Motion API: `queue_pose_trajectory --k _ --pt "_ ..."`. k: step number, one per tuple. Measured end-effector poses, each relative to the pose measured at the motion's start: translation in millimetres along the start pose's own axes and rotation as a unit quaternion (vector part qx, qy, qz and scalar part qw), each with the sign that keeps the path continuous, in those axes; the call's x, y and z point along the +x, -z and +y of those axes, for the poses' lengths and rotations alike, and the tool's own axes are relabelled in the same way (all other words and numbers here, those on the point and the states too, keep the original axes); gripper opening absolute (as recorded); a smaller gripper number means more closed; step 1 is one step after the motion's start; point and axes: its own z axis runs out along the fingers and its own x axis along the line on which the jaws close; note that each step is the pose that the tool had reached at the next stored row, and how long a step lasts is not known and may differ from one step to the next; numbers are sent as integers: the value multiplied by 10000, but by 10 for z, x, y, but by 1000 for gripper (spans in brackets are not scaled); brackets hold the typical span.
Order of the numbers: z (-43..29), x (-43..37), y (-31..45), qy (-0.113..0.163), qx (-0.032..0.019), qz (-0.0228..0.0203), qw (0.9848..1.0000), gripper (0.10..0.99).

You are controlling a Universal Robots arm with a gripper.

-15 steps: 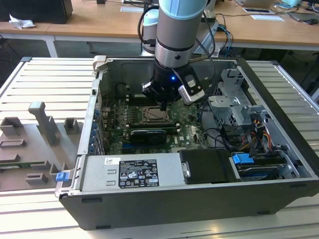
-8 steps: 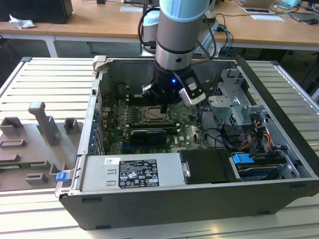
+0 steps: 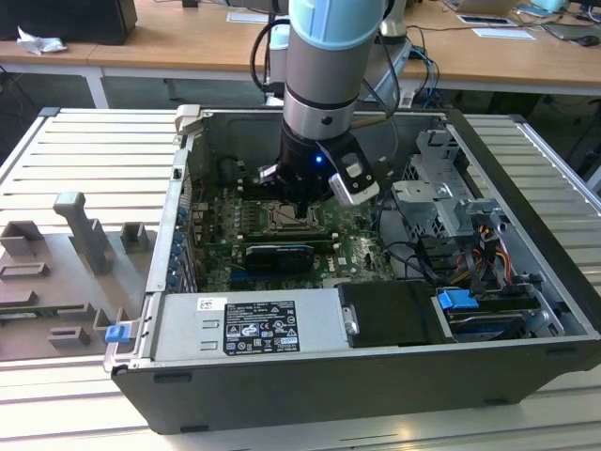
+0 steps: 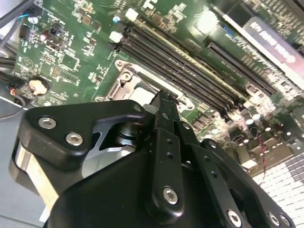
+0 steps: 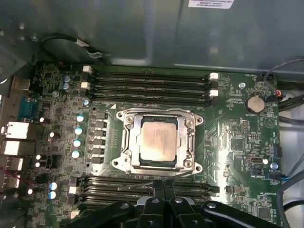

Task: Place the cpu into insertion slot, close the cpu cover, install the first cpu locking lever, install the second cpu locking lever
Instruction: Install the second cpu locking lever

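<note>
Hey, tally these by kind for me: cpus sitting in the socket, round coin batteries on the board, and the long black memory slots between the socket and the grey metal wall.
cpu: 1
coin battery: 1
long black memory slots: 4
Total: 6

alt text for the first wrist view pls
A pale square cpu sits in the insertion slot of a green circuit board, with the silver cpu cover framing it. The black gripper sits beside the slot.
</note>
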Motion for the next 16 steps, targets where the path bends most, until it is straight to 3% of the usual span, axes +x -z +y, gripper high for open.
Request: queue_pose_trajectory --k 2,16 --pt "-43 36 -9 19 -24 2 10000 106" --pt "-59 148 -123 47 -182 -2 9998 106"
